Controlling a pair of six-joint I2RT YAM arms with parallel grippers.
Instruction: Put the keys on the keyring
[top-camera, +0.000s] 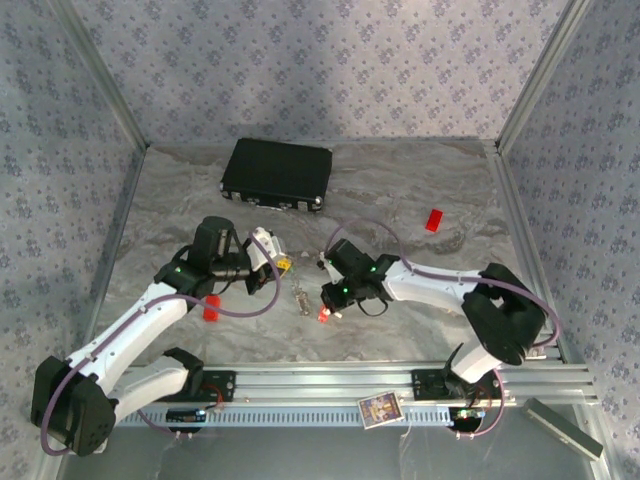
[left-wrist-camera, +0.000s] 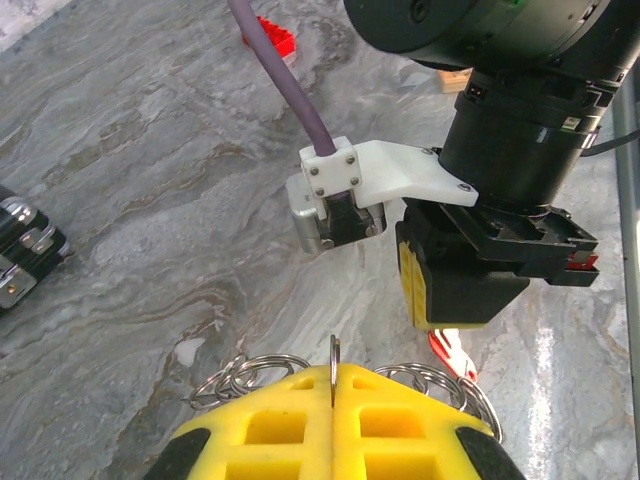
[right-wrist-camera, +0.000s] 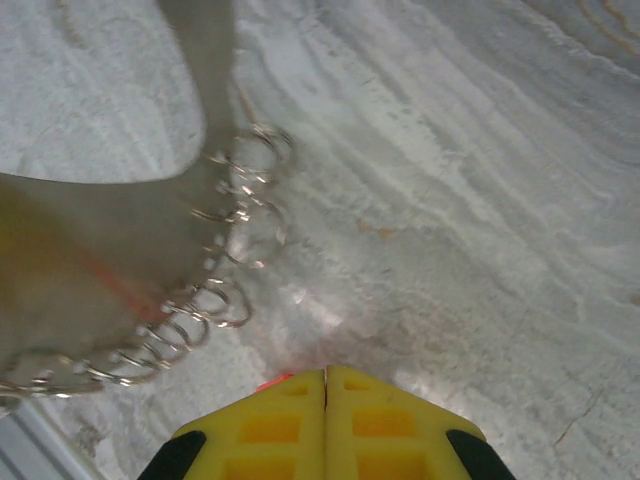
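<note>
Marbled grey table, black case at 12 o'clock; the keyring lies just toward 6 o'clock of centre, between the two grippers. Left gripper, at the ring's 10 o'clock, has its yellow pads pressed together on one loop, held edge-on. Right gripper, at 3 o'clock, is likewise pressed together, with what looks like a red-and-white key at its tips, though the grip is too blurred to confirm. Step judged: getting hold of the key; the next move calls for opening the right gripper and closing it again on the key.
</note>
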